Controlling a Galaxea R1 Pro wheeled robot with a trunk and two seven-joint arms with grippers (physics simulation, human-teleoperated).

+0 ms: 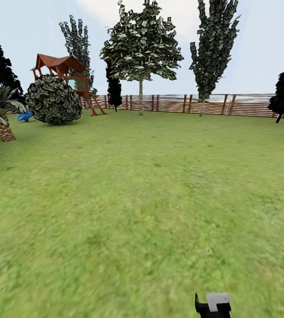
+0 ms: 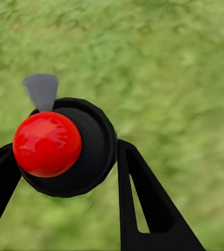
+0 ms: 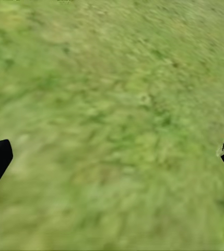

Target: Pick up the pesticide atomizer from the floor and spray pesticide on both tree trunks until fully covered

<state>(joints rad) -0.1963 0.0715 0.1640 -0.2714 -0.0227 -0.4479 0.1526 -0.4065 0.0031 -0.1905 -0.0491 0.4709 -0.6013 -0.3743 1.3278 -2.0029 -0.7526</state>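
Gripping the pesticide atomizer (image 2: 65, 149) (black round body, glossy red top), left gripper (image 2: 65, 172) closed around it, right gripper (image 3: 112, 162) spread wide.

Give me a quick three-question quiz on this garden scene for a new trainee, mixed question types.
1. True or false: the left hand grips the sprayer.
2. What lies under the open right hand? A paving, B grass, C a fence.
3. Fill in: behind the round bush stands a wooden ____.
Key: 1 true; 2 B; 3 playset.
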